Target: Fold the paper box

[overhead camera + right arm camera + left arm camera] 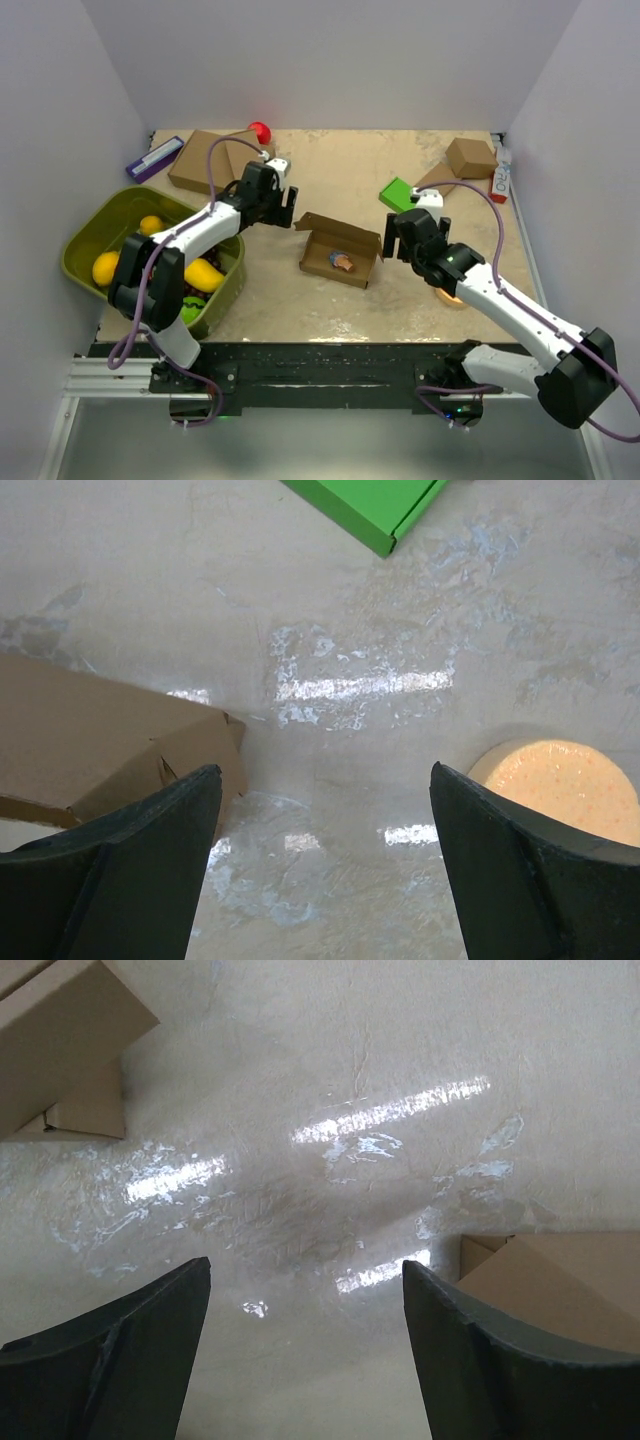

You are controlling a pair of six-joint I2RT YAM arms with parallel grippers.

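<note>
Paper box [340, 258]: open-topped, on worktop [400, 300].
Left end effector [305, 1290]: jaws apart, empty.
Right end effector [325, 780]: jaws apart, empty.

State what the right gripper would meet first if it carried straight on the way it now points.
Probably the bare table, which fills the gap ahead of the open right gripper. The paper box sits to one side and the orange disc to the other, both off the line.
</note>
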